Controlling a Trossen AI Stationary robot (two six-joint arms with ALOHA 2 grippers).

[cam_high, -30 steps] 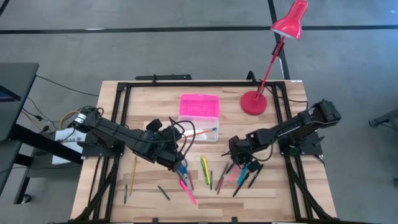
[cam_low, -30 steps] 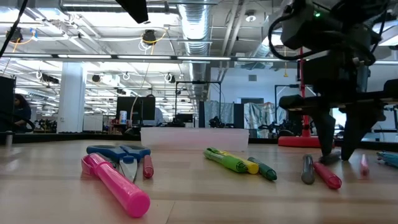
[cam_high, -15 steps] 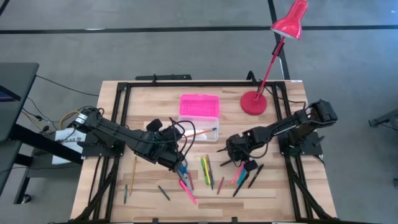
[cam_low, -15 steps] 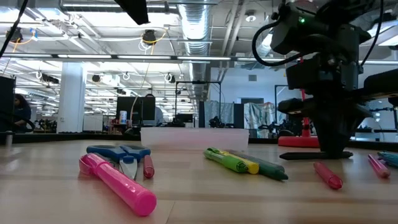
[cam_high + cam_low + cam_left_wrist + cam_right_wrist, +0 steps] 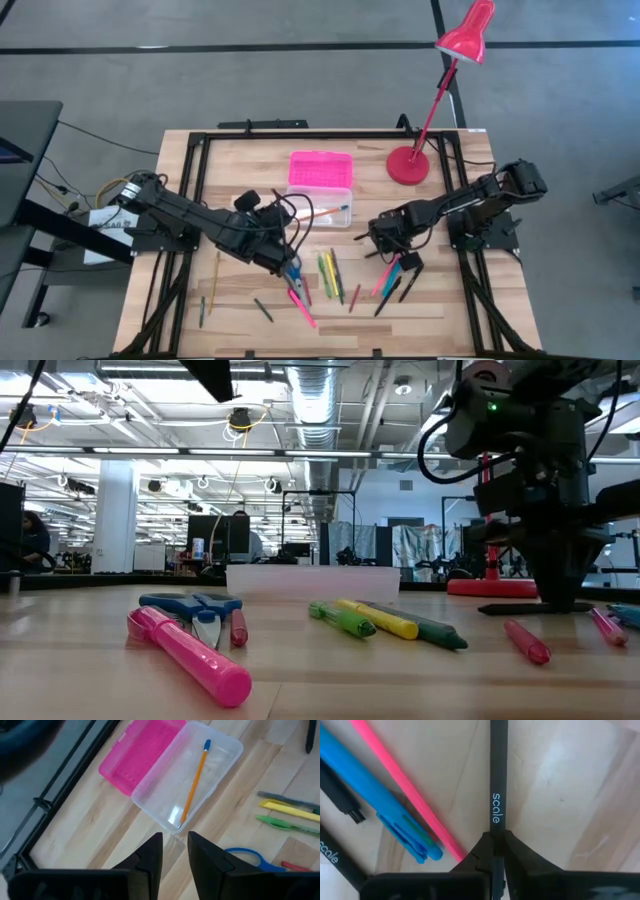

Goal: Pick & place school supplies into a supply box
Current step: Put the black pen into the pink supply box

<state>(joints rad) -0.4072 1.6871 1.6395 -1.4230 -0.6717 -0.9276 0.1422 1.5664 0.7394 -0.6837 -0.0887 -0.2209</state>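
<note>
My right gripper (image 5: 495,837) points down at the table's right half (image 5: 383,245) and is shut on a black pen (image 5: 495,780) with white print. Beside it lie pink (image 5: 405,785) and blue pens (image 5: 380,805). My left gripper (image 5: 175,845) hangs above the blue-handled scissors (image 5: 297,280), fingers slightly apart with nothing between them. It faces the supply box (image 5: 325,205), which has a clear base, an open pink lid (image 5: 320,168) and an orange pencil (image 5: 192,785) inside. Yellow and green markers (image 5: 327,270) lie flat at the table's middle. My right gripper pinches the black pen's barrel (image 5: 495,820) between its two fingers, just beside the printed word. The fingers come from above, pointing down, one on each side of the barrel. The pen lies level at table height (image 5: 515,608); whether it is clear of the wood I cannot tell.
A red desk lamp's base (image 5: 408,165) stands at the far right. A thick pink marker (image 5: 303,305), pencils (image 5: 215,280) and a dark pen (image 5: 262,310) lie toward the near left. Black frame rails (image 5: 190,200) run along the table's sides.
My right gripper has shut on the black pen, rolled its wrist, and gone a little toward the table's right and back. The green and yellow markers have slid slightly left.
</note>
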